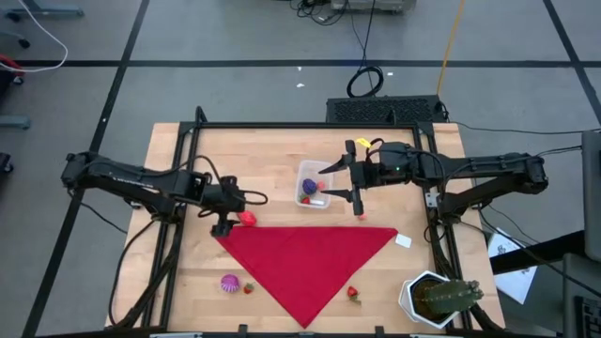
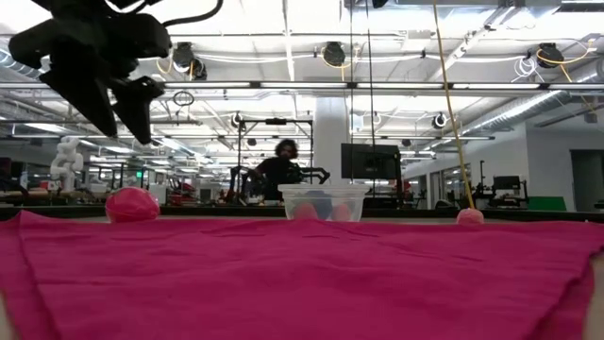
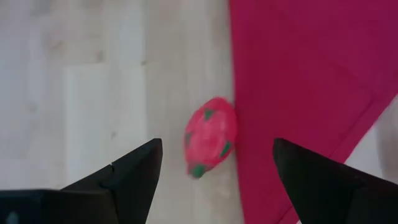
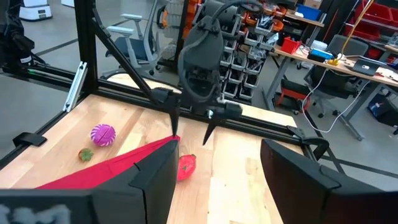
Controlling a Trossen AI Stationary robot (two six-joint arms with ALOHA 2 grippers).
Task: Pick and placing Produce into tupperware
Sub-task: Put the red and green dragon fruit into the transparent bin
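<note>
A pink-red toy fruit with green spots (image 3: 210, 135) lies on the wood at the left edge of the red cloth (image 1: 305, 263). My left gripper (image 3: 217, 144) hangs open above it, pointing steeply down, one finger on either side and clear of it; in the low view the gripper (image 2: 123, 104) is well above the fruit (image 2: 132, 203). The clear tupperware (image 1: 314, 185) stands on the table beyond the cloth's far edge, with a purple and a red piece inside. My right gripper (image 1: 329, 183) hovers open and level, high at the tub's right side, with nothing between its fingers.
A purple ball (image 1: 230, 283) and a small strawberry (image 1: 249, 288) lie near the front left, another strawberry (image 1: 354, 294) by the cloth's near tip. A potted cactus (image 1: 437, 299) stands at the front right. A black frame rims the table.
</note>
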